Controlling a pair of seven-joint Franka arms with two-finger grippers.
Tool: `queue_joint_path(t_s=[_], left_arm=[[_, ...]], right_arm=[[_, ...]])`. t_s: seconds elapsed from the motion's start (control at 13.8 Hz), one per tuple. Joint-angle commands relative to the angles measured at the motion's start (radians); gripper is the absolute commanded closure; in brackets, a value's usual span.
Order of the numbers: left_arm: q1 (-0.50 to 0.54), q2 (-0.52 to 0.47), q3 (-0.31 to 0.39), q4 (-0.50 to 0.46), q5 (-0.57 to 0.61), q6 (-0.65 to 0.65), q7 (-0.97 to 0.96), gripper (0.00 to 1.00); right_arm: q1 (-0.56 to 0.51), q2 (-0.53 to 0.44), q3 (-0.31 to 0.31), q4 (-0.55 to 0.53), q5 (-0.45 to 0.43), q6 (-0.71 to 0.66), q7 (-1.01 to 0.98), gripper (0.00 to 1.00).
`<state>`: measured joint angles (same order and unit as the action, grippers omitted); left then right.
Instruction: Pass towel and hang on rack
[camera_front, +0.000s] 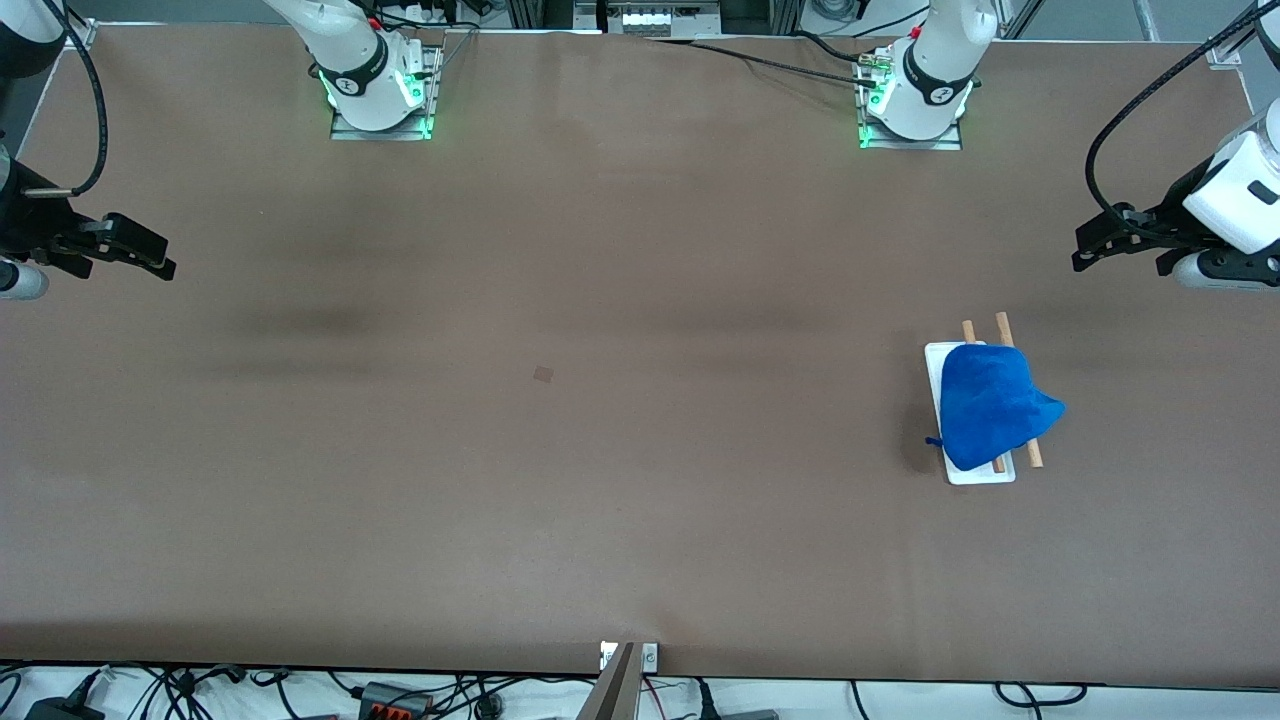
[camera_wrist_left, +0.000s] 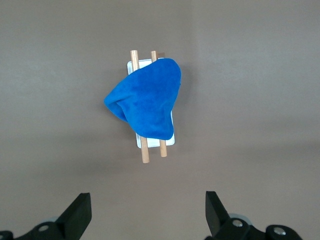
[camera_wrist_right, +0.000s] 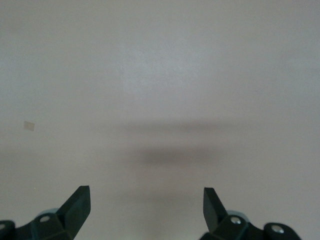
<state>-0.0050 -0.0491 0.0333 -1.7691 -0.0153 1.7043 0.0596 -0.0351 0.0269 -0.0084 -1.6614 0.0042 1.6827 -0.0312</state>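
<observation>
A blue towel (camera_front: 990, 405) lies draped over the two wooden rods of the rack (camera_front: 1033, 455), whose white base (camera_front: 978, 476) stands toward the left arm's end of the table. Both also show in the left wrist view, the towel (camera_wrist_left: 145, 102) and the rack (camera_wrist_left: 145, 155). My left gripper (camera_front: 1088, 245) is open and empty, raised over the table at the left arm's end, apart from the rack; its fingertips (camera_wrist_left: 80, 206) show wide apart. My right gripper (camera_front: 160, 258) is open and empty, raised over the table's edge at the right arm's end.
A small brown patch (camera_front: 543, 374) lies on the brown table near the middle; it also shows in the right wrist view (camera_wrist_right: 30, 125). Cables run along the table's edge nearest the front camera.
</observation>
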Motion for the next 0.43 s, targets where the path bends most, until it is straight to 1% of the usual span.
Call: queue_joint_path(t_s=[0.0, 0.36], left_arm=[[-0.020, -0.026, 0.017, -0.024, 0.017, 0.003, -0.007, 0.00], [-0.020, -0.026, 0.033, -0.038, 0.024, 0.003, -0.003, 0.00]], right_arm=[[-0.003, -0.008, 0.004, 0.008, -0.012, -0.015, -0.013, 0.00], [-0.003, -0.008, 0.004, 0.008, -0.012, -0.015, -0.013, 0.00]])
